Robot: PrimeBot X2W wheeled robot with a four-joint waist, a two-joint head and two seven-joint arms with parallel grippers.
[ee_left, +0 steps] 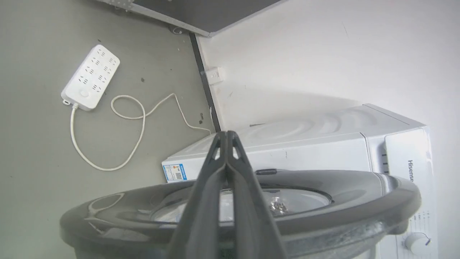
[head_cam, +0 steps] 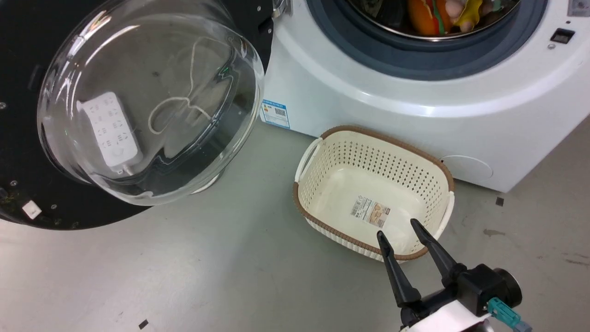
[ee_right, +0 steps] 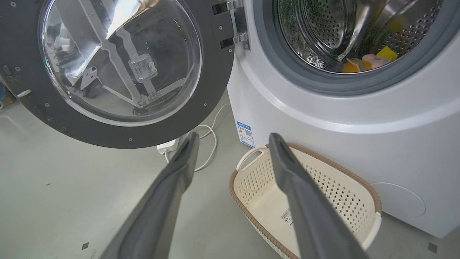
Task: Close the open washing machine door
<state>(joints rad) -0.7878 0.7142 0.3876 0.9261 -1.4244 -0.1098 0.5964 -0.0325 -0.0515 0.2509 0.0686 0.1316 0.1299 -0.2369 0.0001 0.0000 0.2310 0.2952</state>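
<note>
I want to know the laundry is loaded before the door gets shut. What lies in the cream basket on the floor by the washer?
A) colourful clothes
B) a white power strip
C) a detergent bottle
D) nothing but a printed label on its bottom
D: the basket has just a printed label on its bottom, while the colourful items sit inside the drum of the washing machine.
</note>
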